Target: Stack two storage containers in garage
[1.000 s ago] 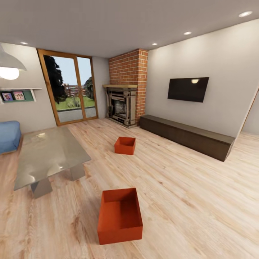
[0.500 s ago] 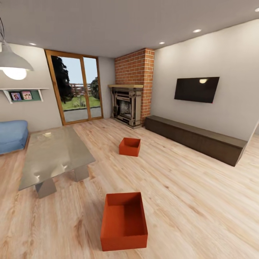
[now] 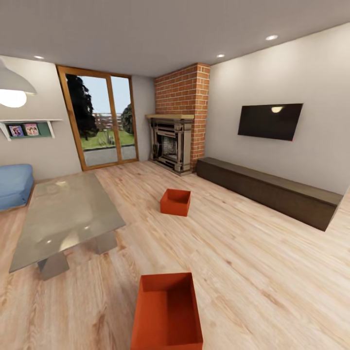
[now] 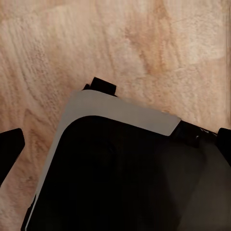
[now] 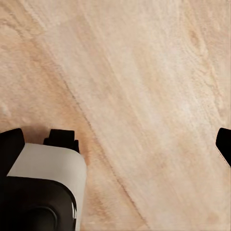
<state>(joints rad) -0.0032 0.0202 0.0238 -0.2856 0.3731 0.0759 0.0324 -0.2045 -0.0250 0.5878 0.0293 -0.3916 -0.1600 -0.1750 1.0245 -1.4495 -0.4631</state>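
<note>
So both containers are sat on the light wood-plank flooring [image 3: 253, 257] of the living room, nothing lifted yet. The nearer orange-red lidless rectangular box [image 3: 167, 313] is seen right at the lower edge of the head view, partly cut off by the frame. The second orange-red box [image 3: 175, 202] is placed further in, between the glass-topped low table [image 3: 65, 214] and the long low dark cabinet [image 3: 272, 189], in front of the red-brick fireplace [image 3: 177, 126].

In the wrist views, plank floor is shown along with part of the robot's own pale-and-black body. Dark finger edges can be made out at the sides of each wrist picture, with plank between them in the right one, but whether either gripper is spread or closed can't really be told. Nothing is seen held in either.

What could go wrong, as a guess: the near box could get nudged or shoved along the smooth planks by the base if the approach is carried too far, since it's almost under the camera already. Thin plain walls could slip out of a pinch. The glass table corner might be clipped if a turn is made tight on that side.
</note>
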